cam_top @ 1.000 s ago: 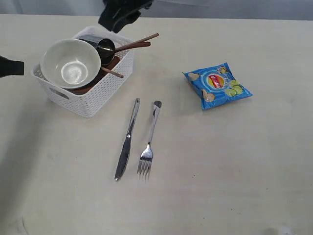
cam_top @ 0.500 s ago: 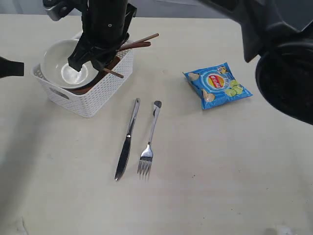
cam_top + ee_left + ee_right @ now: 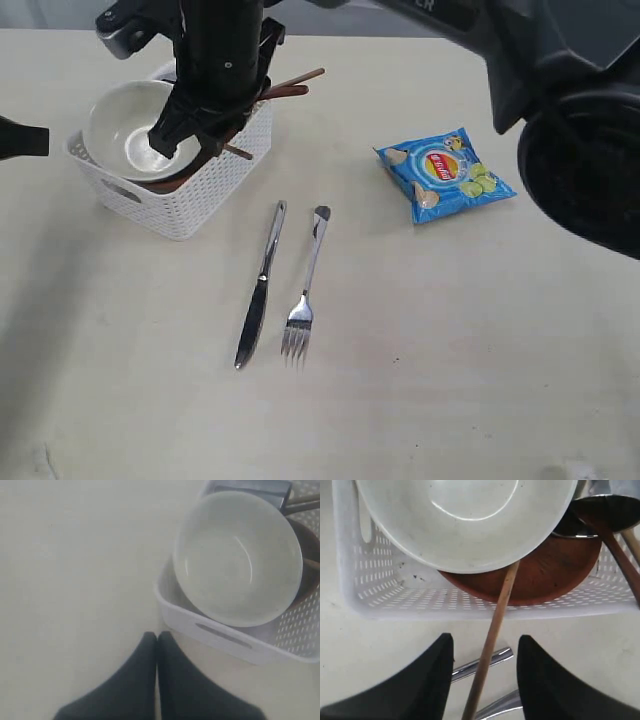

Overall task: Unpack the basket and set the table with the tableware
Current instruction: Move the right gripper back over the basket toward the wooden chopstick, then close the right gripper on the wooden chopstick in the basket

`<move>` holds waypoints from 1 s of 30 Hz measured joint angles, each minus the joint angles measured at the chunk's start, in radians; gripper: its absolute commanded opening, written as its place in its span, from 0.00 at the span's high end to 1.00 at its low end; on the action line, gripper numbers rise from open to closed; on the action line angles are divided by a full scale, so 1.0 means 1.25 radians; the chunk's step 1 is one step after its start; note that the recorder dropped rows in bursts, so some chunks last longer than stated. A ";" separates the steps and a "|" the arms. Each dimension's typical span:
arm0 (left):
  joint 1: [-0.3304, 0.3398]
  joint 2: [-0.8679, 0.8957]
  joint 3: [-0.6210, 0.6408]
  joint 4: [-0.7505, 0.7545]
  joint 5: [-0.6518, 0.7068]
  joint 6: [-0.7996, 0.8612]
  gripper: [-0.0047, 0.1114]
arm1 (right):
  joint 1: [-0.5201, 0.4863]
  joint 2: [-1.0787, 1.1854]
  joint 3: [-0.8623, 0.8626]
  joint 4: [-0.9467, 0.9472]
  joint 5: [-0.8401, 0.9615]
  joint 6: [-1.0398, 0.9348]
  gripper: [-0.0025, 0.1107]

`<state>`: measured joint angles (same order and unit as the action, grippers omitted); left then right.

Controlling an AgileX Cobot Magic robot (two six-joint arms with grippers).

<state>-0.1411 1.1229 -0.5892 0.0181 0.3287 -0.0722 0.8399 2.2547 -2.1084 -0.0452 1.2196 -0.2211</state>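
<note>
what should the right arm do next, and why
Probably close the right gripper on the wooden chopstick: its open jaws straddle the stick, which leans out over the basket wall beside the bowl. Depth is unclear, so it may need to ease down first.

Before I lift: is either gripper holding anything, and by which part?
Nothing is held. The right gripper stands open astride a chopstick; the left gripper is shut, empty.
</note>
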 measured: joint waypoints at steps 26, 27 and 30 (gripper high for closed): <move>0.000 0.000 0.000 0.000 0.003 0.005 0.96 | 0.000 0.028 0.000 0.000 0.000 0.012 0.63; 0.000 0.000 0.000 0.000 0.005 0.005 0.96 | 0.000 0.028 0.000 0.000 0.000 0.012 0.63; 0.000 0.000 0.000 0.000 0.005 0.007 0.96 | 0.000 0.028 0.000 0.000 0.000 0.012 0.63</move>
<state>-0.1411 1.1229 -0.5892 0.0181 0.3350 -0.0638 0.8399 2.2900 -2.1084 -0.0452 1.2196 -0.2064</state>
